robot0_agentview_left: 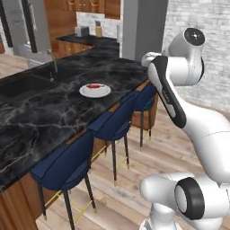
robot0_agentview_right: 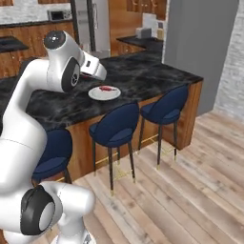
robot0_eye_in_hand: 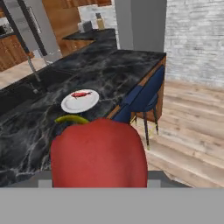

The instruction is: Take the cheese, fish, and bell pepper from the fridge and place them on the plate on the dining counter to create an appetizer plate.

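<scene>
Black marble desk (robot0_agentview_left: 54, 112) w/ pale veins runs from lower left to upper centre in left base view, wood base under it. White plate (robot0_agentview_left: 95, 90) sits mid-frame on the desk, near its stool-side edge; red-orange fish (robot0_agentview_left: 94, 86) lies on it. Three blue stools (robot0_agentview_left: 112, 126) line that edge over a wood-plank floor (robot0_agentview_left: 134, 179). Sink & tap at upper left, grey column and pale brick wall at upper right. In hand view, bell pepper (robot0_eye_in_hand: 99, 153) fills lower centre, held between the fingers, whose tips are hidden behind it; plate above it, upper left.
</scene>
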Controlling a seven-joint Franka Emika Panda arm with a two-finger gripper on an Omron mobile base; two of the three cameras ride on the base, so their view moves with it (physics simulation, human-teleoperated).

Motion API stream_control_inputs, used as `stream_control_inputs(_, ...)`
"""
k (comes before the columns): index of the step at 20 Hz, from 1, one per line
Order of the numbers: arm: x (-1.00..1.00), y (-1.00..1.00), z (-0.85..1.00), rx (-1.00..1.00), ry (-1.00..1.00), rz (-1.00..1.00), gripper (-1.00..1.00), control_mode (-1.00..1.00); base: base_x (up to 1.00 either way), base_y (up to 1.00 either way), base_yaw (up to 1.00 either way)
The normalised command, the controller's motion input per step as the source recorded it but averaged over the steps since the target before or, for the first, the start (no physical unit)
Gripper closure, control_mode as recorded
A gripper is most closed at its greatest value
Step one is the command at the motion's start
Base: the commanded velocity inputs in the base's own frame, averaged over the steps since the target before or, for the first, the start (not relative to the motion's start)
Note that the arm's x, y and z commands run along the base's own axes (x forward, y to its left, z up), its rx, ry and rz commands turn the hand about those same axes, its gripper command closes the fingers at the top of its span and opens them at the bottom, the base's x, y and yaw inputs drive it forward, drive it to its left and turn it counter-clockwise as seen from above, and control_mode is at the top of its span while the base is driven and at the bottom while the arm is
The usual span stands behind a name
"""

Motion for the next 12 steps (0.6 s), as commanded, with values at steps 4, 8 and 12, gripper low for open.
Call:
stream_control_inputs(4, 0.0, 0.0, 0.0, 0.0, 0.0, 0.0, 1.0, 1.0, 0.98, -0.67, 0.59)
stream_control_inputs(8, 0.0, 0.0, 0.0, 0.0, 0.0, 0.0, 1.0, 1.0, 0.88, -0.91, 0.5)
stream_control_inputs(12, 0.0, 0.0, 0.0, 0.0, 0.0, 0.0, 1.0, 1.0, 0.89, -0.82, 0.5)
